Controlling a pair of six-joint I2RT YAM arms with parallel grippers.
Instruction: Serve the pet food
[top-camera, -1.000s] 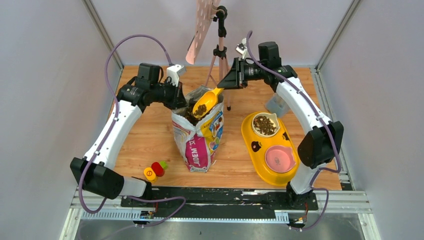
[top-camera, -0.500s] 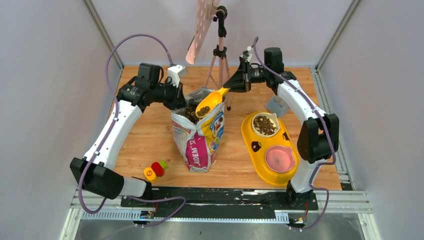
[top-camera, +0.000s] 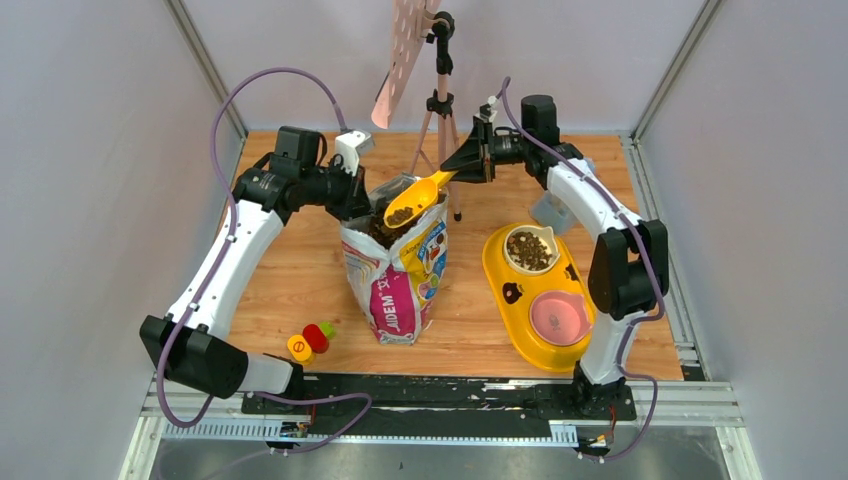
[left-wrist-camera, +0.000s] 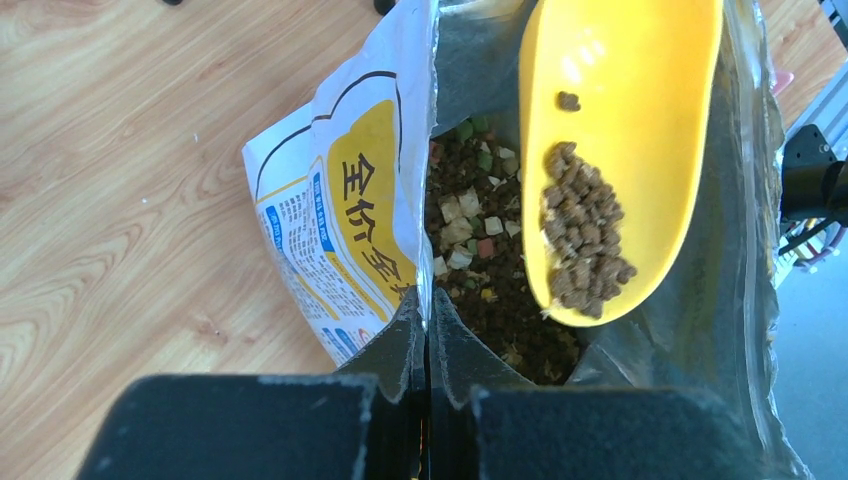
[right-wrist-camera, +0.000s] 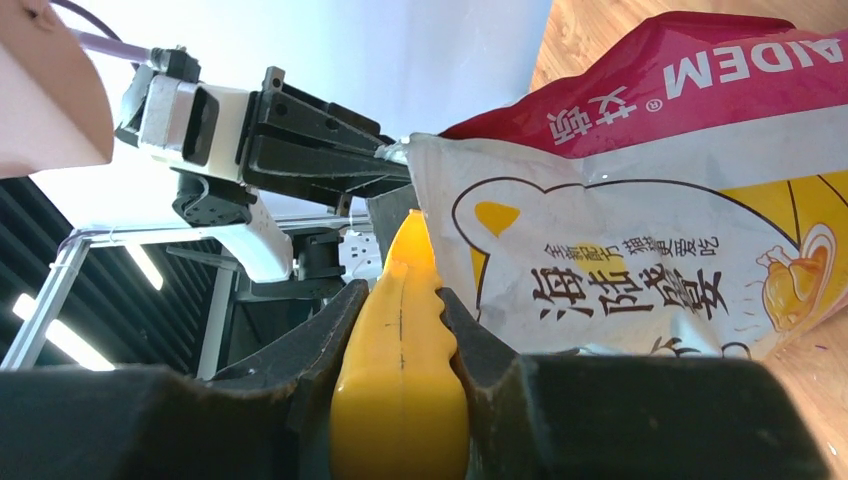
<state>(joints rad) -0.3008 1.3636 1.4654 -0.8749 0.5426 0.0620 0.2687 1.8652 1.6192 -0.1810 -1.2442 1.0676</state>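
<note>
The right arm's elbow (top-camera: 622, 270) now sits farther in toward the middle of the table and farther from the near edge than a second ago. Its wrist (top-camera: 538, 112), which had swung out to the right, has come slightly back to the left. The right gripper (top-camera: 458, 171), clamped on the handle of the yellow scoop (top-camera: 418, 198), has tilted it a little at the mouth of the bag (top-camera: 395, 290), so the bowl looks narrower and its pet food (top-camera: 400, 214) rides slightly higher.
</note>
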